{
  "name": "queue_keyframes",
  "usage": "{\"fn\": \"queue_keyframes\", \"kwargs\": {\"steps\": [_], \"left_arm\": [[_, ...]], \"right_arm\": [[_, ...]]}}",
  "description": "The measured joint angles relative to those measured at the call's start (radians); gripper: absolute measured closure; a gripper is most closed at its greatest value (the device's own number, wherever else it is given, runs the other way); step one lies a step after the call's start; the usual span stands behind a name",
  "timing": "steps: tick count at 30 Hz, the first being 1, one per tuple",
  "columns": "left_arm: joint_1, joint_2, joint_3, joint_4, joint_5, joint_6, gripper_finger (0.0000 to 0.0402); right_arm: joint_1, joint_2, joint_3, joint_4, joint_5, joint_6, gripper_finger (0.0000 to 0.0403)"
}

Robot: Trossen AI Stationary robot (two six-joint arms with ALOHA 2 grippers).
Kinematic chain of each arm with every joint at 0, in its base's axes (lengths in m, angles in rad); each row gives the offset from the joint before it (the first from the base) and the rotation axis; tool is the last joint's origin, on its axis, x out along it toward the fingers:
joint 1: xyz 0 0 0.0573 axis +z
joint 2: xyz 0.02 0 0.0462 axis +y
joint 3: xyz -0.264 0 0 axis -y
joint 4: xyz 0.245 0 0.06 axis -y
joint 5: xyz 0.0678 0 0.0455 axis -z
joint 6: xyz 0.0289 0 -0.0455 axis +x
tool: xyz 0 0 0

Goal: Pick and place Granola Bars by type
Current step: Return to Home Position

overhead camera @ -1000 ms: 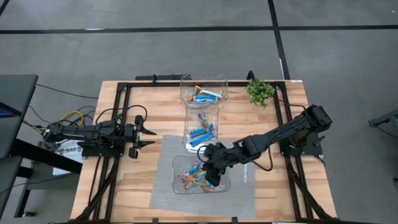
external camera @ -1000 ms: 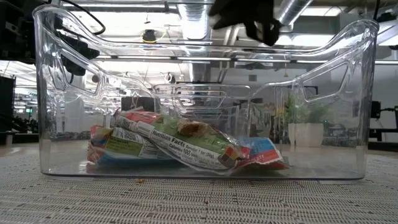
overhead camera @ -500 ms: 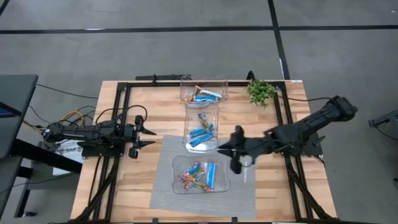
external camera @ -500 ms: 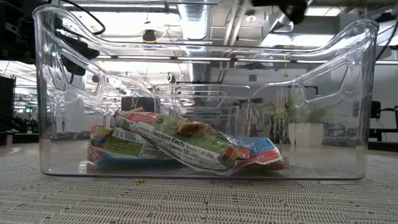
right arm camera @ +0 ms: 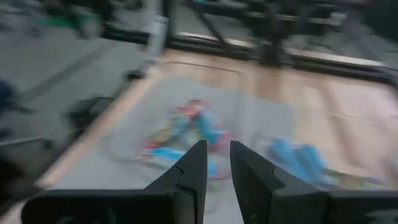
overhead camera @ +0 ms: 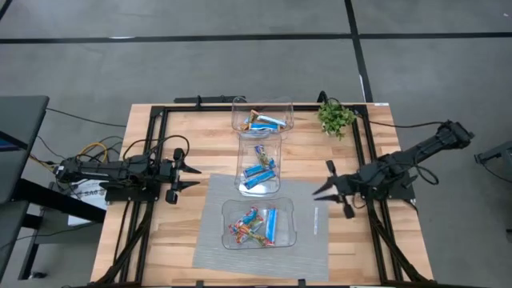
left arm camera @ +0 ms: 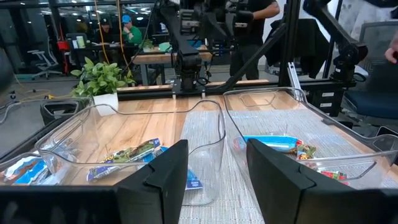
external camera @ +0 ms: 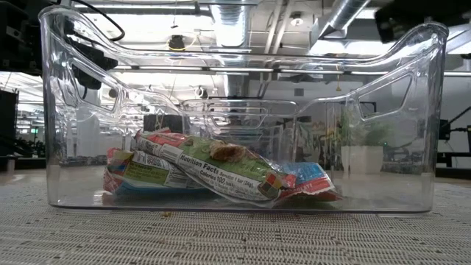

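Three clear bins stand in a row from far to near down the table's middle. Blue-and-white granola bars (overhead camera: 264, 122) lie in the far bin, and more blue bars (overhead camera: 260, 170) in the middle one. The near bin holds mostly multicoloured bars (overhead camera: 254, 226), piled on its floor (external camera: 221, 173). My right gripper (overhead camera: 316, 193) hangs to the right of the near and middle bins, pointing left. It is narrowly open with nothing between its fingers (right arm camera: 219, 146). My left gripper (overhead camera: 198, 175) waits open at the table's left, facing the bins (left arm camera: 217, 146).
A small green plant (overhead camera: 335, 117) stands at the far right corner. A grey mat (overhead camera: 320, 240) lies under the near bin. Black frame rails (overhead camera: 364, 160) run along both table sides. People and desks (left arm camera: 124, 28) show in the room beyond.
My right gripper has drawn out from over the near bin, rising and moving toward the table's right edge, and its arm has folded back. The bars in the near bin lie as before. The left arm has kept still.
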Motion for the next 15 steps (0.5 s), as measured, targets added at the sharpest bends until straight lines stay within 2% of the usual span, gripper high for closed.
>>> {"fn": "queue_keyframes", "kwargs": {"steps": [3,7,15], "left_arm": [[0.000,0.000,0.000,0.000,0.000,0.001,0.0244],[0.000,0.000,0.000,0.000,0.000,0.002,0.0244],[0.000,0.000,0.000,0.000,0.000,-0.002,0.0244]], "right_arm": [[-0.004,-0.092,-0.084,0.018,-0.127,0.001,0.0341],[-0.008,-0.185,-0.188,0.083,-0.232,0.075,0.0341],[-0.013,-0.330,-0.354,0.226,-0.260,0.133,0.0341]]}}
